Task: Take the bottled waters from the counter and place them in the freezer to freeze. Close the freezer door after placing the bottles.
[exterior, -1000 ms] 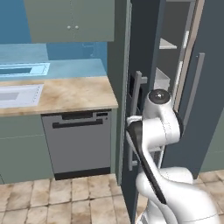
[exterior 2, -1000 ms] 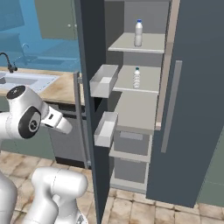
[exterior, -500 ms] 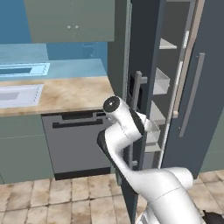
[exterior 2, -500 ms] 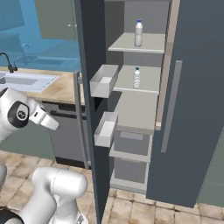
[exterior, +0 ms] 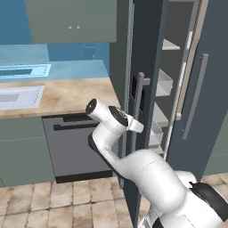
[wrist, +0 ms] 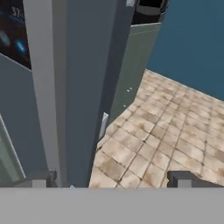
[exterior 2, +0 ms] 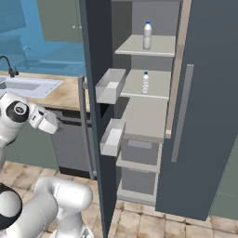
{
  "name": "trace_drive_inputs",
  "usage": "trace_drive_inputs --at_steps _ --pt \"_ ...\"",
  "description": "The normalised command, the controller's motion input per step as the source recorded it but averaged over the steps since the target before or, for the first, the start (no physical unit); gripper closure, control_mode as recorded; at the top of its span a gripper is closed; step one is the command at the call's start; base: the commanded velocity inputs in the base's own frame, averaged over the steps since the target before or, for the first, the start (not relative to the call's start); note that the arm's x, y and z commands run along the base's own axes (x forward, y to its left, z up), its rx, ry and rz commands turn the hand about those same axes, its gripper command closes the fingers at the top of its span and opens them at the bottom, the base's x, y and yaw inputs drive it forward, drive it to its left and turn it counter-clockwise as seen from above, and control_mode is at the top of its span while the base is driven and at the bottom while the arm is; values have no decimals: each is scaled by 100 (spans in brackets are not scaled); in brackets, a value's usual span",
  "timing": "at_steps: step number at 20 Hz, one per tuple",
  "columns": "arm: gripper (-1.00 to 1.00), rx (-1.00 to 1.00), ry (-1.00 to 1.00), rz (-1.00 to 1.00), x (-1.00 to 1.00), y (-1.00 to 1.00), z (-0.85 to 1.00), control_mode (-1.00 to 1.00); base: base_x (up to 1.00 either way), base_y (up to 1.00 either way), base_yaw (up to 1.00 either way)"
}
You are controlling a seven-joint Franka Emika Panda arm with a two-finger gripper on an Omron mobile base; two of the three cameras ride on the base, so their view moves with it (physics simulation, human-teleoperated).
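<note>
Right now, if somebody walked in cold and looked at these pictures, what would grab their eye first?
Probably the freezer door, standing wide open with its white bins facing the shelves. Next, the two bottled waters upright inside, one on the top shelf and one on the shelf below. Then the white arm, its open gripper close to the door's long grey bar handle.

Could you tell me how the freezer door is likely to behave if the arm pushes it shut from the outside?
The freezer door is a tall, rigid panel, so it should probably swing as one piece rather than flex. Its white bins look empty, so it is likely fairly light to move. The open gripper sits by the bar handle, so a push there may slide along it.
</note>
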Motion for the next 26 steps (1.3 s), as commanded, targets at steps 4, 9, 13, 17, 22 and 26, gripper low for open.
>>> trace_drive_inputs --at_steps 4,9,13,17,22,26 --pt "-100 -14 0 -21 16 -34 -24 -100 0 0 0" --pt "-100 -12 0 -15 14 -30 -19 -100 0 0 0" --pt "-100 -8 -1 -12 13 -38 -3 -100 0 0 0" --pt "-100 -4 -2 -14 13 -19 0 -100 0 0 0" --pt "-100 -5 -1 -13 9 -22 0 -100 0 0 0" --pt "-100 -6 -1 -13 9 -31 0 -100 0 0 0"
